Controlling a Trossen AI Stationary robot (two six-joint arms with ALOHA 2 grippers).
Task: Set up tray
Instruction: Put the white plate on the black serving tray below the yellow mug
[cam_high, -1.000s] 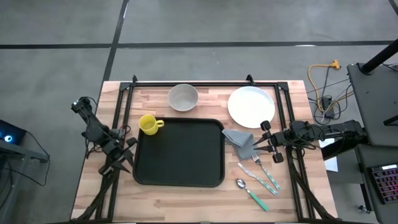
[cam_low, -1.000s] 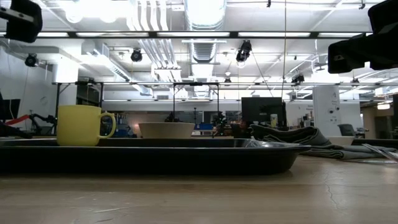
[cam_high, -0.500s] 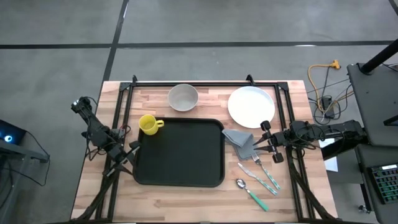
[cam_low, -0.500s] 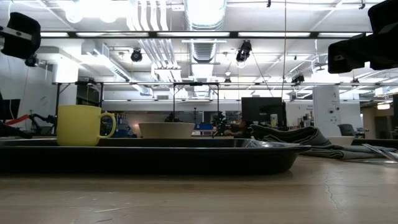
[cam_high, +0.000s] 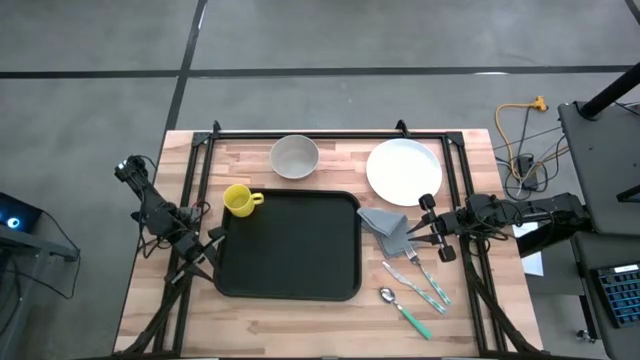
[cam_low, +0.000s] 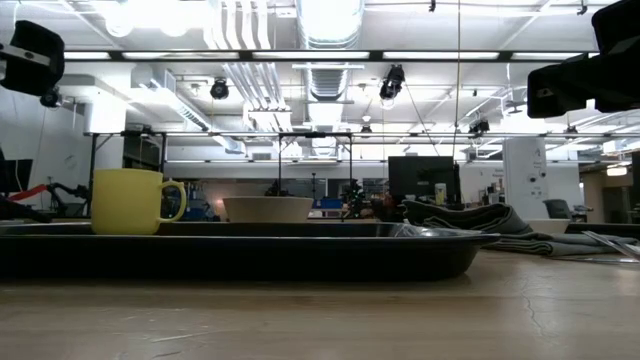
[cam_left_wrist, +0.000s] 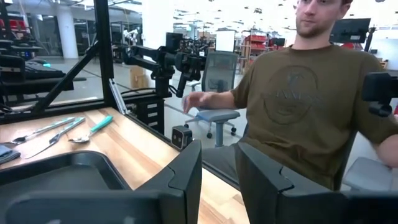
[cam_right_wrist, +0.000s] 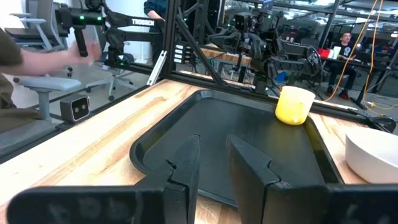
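The black tray (cam_high: 288, 245) lies in the middle of the table, also in the low view (cam_low: 240, 252). A yellow mug (cam_high: 238, 200) stands at its far left corner. My left gripper (cam_high: 205, 248) hangs level off the tray's left edge, open, with nothing between its fingers (cam_left_wrist: 219, 155). My right gripper (cam_high: 428, 228) hangs level at the tray's right side over a folded grey napkin (cam_high: 388, 228). It points at the tray and is open, its fingers (cam_right_wrist: 213, 146) holding nothing.
A grey bowl (cam_high: 294, 156) and a round white plate (cam_high: 404, 171) stand on the table beyond the tray. A fork, a knife and a spoon (cam_high: 415, 288) lie at the near right. A seated person (cam_left_wrist: 311, 99) is just past the table's near edge.
My left gripper has sunk a little and tipped to level beside the tray's left edge. Its fingers stand as far apart as before. Nothing on the table has moved.
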